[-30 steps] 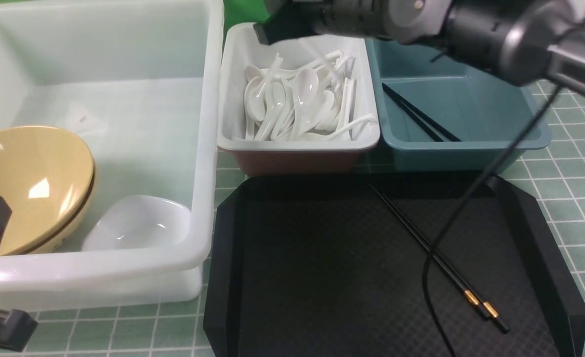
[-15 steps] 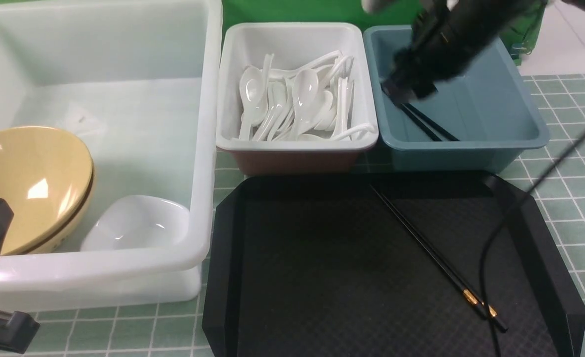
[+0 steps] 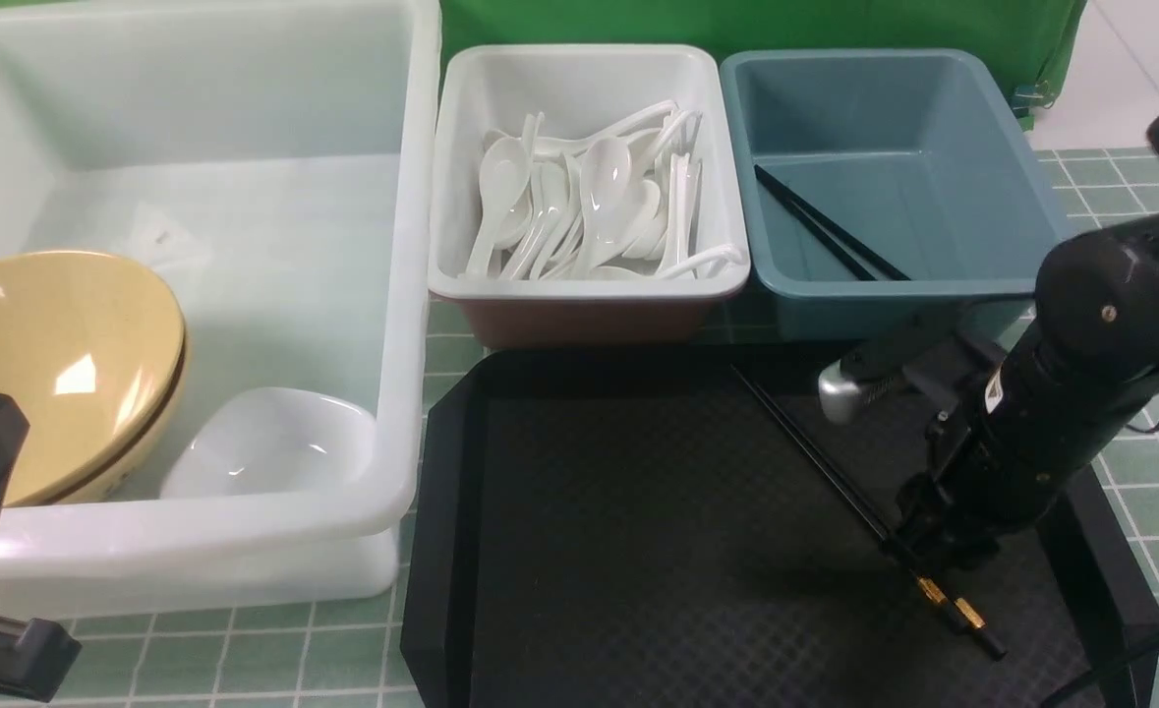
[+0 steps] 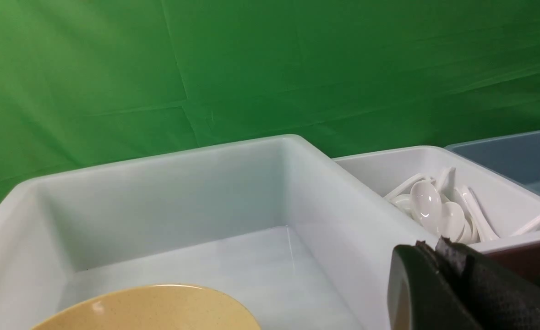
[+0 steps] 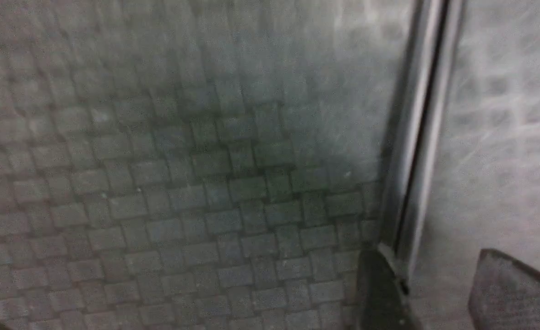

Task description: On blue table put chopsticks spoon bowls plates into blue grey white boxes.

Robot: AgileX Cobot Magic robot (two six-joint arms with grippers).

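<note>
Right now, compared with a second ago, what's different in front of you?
The right gripper has swung from above the boxes down toward me, over the black tray, and hangs open at the chopsticks, not gripping them. The chopsticks, the bowls and the left gripper stayed put.

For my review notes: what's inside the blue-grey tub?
Two black chopsticks lie along its left side in the blue-grey tub; the near wall hides anything close behind it.

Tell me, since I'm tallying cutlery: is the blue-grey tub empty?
No: the blue-grey tub is partly filled. Two black sticks lie inside it, against its left side.
</note>
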